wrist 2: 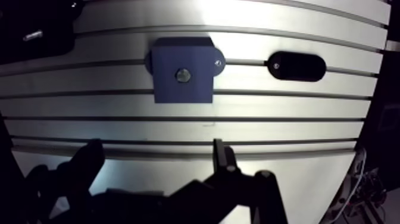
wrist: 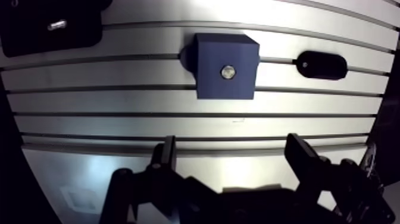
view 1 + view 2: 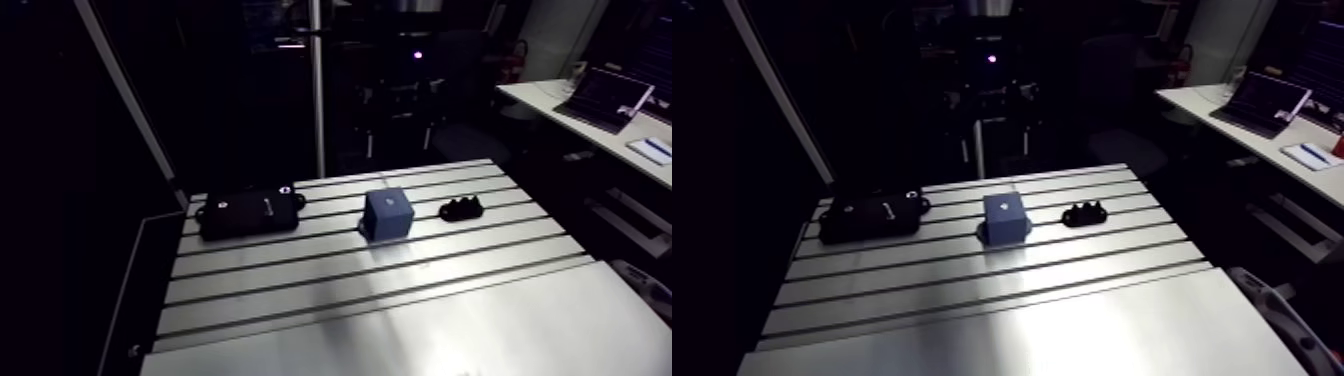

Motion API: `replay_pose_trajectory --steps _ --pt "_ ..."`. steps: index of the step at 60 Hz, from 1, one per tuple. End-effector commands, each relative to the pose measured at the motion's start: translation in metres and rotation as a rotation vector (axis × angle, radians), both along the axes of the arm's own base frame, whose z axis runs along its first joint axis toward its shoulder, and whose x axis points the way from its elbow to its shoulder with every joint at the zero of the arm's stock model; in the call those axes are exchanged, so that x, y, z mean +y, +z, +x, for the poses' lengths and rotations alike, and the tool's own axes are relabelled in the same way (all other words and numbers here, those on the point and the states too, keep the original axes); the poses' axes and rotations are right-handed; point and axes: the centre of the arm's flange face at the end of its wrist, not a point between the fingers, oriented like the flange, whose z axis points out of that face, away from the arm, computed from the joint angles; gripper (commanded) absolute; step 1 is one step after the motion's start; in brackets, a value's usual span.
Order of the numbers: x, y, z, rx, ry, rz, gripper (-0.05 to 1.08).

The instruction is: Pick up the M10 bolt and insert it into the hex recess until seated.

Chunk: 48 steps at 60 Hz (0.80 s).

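Bolt [image 2: 58,25]: small silver piece standing upright on black tray [image 2: 30,42] near blue block [image 2: 214,89] on counter [image 2: 178,125]; I judge it light, rigid, slick, so grip across shank; my tool [image 2: 232,149] spread, empty.

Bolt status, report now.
Gripper open, empty. Silvery piece on black tray; metal glint atop blue block; which is the bolt, unclear. Nothing between gripper and block.
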Motion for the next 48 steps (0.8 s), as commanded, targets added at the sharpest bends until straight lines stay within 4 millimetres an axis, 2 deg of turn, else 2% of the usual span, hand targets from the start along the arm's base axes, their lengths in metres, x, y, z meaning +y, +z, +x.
replay_pose_trajectory --steps 1,6,13,19,33,42,48 --pt "-0.022 0.055 0.006 -0.020 -0.033 0.002 0.01" --pt "-0.034 0.075 0.006 -0.038 -0.051 0.005 0.01" --pt "-0.048 0.092 0.006 -0.018 -0.033 0.003 0.01" --pt "-0.068 0.120 0.020 0.032 0.004 -0.004 0.01" --pt "-0.073 0.156 0.046 0.092 0.018 -0.005 0.01" --pt "-0.073 0.168 0.064 0.089 0.017 -0.005 0.01" --pt "-0.072 0.165 0.069 0.081 0.016 -0.002 0.01"
